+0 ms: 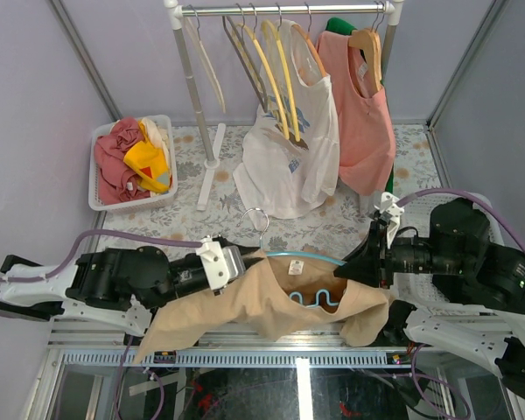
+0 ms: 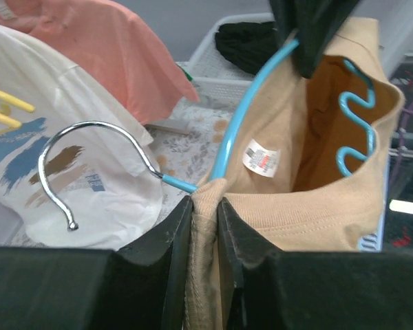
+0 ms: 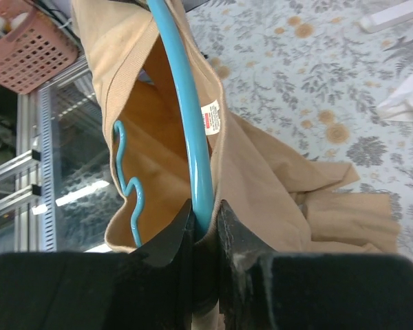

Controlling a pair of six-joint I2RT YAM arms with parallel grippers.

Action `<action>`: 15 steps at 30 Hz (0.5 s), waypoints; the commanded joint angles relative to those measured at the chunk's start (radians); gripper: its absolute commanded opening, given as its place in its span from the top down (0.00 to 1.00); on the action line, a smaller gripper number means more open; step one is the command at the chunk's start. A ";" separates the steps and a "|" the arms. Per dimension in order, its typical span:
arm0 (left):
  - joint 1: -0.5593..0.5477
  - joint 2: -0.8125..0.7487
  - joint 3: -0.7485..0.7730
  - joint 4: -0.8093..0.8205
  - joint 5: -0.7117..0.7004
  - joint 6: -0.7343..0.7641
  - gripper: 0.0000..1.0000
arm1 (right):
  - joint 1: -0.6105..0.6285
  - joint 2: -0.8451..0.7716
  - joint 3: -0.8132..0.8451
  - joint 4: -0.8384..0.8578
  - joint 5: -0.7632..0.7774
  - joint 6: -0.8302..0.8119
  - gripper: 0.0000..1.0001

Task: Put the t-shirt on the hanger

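Two grippers hold the t-shirt (image 1: pixel 245 302) between them at the near edge of the table (image 1: pixel 332 219), with the hanger (image 3: pixel 188 103) pushed into its neck opening. The left gripper (image 2: pixel 205 234) has its jaws pinching the collar (image 2: pixel 208 196) beside the hook (image 2: pixel 96 124), which points toward the far side. The right gripper (image 3: pixel 205 227) has its jaws clamped on the hanger's arm and the fabric around it. The wavy lower bar shows inside the neck opening. A white shirt (image 1: pixel 284 166) and a pink top (image 1: pixel 367 122) hang on the far rack (image 1: pixel 192 79).
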 commanded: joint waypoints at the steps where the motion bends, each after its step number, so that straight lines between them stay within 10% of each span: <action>1: -0.106 0.007 0.007 0.208 -0.203 0.008 0.77 | 0.004 -0.047 0.052 0.004 0.164 -0.015 1.00; 15: -0.107 0.184 0.235 0.131 -0.434 -0.135 0.57 | 0.003 -0.095 0.055 0.003 0.179 -0.022 1.00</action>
